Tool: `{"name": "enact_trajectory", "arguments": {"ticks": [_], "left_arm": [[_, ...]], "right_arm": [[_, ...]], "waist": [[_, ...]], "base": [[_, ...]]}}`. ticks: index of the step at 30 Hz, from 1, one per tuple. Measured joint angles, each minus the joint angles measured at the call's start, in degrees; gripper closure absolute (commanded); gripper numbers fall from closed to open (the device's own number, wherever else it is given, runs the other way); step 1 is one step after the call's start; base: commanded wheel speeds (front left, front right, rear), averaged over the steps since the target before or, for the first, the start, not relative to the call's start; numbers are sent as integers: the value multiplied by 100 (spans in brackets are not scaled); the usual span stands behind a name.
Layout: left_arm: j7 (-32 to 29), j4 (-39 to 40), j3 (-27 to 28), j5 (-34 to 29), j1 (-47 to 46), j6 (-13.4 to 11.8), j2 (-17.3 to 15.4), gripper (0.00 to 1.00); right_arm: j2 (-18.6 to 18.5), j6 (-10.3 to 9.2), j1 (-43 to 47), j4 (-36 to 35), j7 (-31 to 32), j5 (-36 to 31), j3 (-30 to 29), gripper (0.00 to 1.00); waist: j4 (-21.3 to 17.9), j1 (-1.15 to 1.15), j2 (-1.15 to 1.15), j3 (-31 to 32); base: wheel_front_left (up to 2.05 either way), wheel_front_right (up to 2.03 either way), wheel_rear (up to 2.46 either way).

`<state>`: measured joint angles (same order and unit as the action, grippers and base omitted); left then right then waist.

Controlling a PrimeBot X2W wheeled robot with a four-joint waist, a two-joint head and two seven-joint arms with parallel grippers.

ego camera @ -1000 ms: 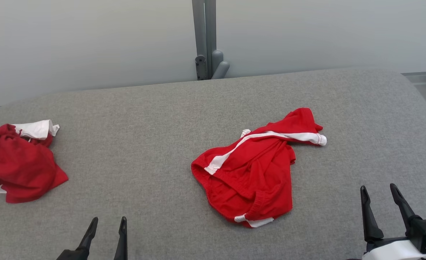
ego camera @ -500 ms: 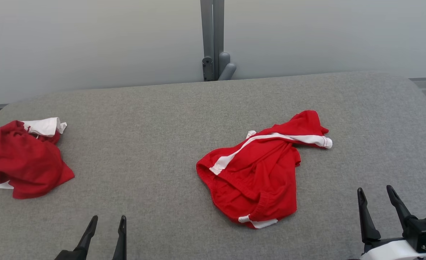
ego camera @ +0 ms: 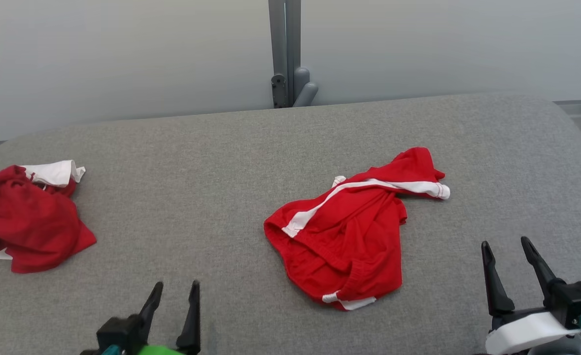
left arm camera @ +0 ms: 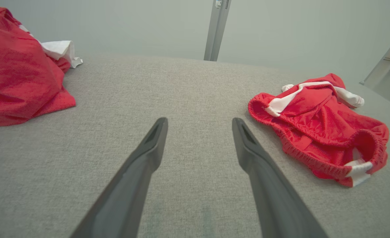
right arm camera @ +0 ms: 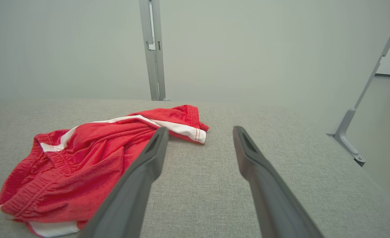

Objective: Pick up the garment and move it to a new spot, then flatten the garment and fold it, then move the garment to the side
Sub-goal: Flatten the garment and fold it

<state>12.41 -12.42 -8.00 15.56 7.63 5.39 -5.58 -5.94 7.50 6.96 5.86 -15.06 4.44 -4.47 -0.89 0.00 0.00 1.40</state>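
Evidently the first step, the pick-up, is not yet under way. Crumpled red shorts with white side stripes and white hem bands (ego camera: 344,241) lie loose on the grey felt-covered table (ego camera: 196,162). They sit beyond both pairs of fingertips and between them: to the right of the left gripper (ego camera: 177,283), to the left of the right gripper (ego camera: 504,241), touching neither.

Both grippers hover low, fingers spread apart, nothing between them.

A second heap of red cloth with a white edge (ego camera: 24,227) sits well to the left of the left fingers; whether it is finished work or waiting, I cannot tell.

Next move, as I judge it: a gripper travels forward and inward to a raised ridge of the shorts — the gathered waistband looks nearest — then pinches and lifts. Limp cloth will likely sag and bunch.

No bin or basket that I can see; both cloths rest straight on the felt.
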Motion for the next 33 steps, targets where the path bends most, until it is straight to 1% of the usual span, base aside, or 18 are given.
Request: {"name": "enact_trajectory", "arguments": {"ticks": [3,5,8,9,10,12,16,18,24,28,33], "left_arm": [[-393,125,-285,193,-428,0,141,0],[-699,208,-494,358,-669,-43,223,0],[-1123,287,-878,856,-1073,-172,269,0],[-1232,304,-1084,1056,-1226,-250,268,0],[-1279,316,-1281,1125,-1402,-347,259,0],[-1383,326,-1684,1592,-1777,-553,277,0],[-1574,73,-2315,2160,-2457,-959,281,0],[-1658,-261,-2521,2253,-2752,-1206,286,0],[-1662,-1213,-2833,2635,-3326,-1642,283,0],[-1581,-1664,-3073,2918,-3538,-1750,280,0],[-1406,-1803,-3228,3231,-3709,-1725,285,0]], "right_arm": [[-130,0,-229,-48,0,48,109,0],[-236,0,-376,-52,0,65,174,0],[-372,1,-660,-9,0,111,319,0],[-412,1,-776,11,0,127,363,0],[-447,1,-895,30,0,148,412,0],[-520,1,-1148,85,0,166,528,0],[-624,1,-1619,199,0,201,711,0],[-681,0,-1855,269,0,203,805,0],[-769,1,-2398,449,0,240,984,0],[-800,1,-2559,539,0,252,1025,0],[-816,1,-2602,616,0,266,1037,0]], "waist": [[-15,0,0,-55],[-23,0,0,-106],[-38,0,0,-214],[-44,0,0,-265],[-51,0,0,-323],[-67,0,0,-453],[-109,0,0,-748],[-135,0,0,-908],[-223,0,0,-1381],[-286,0,0,-1686],[-306,0,0,-1830]], "base": [[0,0,0],[0,0,0],[0,0,0],[0,0,0],[0,0,0],[0,0,0],[0,0,0],[0,0,0],[0,0,0],[0,0,0],[0,0,0]]}}
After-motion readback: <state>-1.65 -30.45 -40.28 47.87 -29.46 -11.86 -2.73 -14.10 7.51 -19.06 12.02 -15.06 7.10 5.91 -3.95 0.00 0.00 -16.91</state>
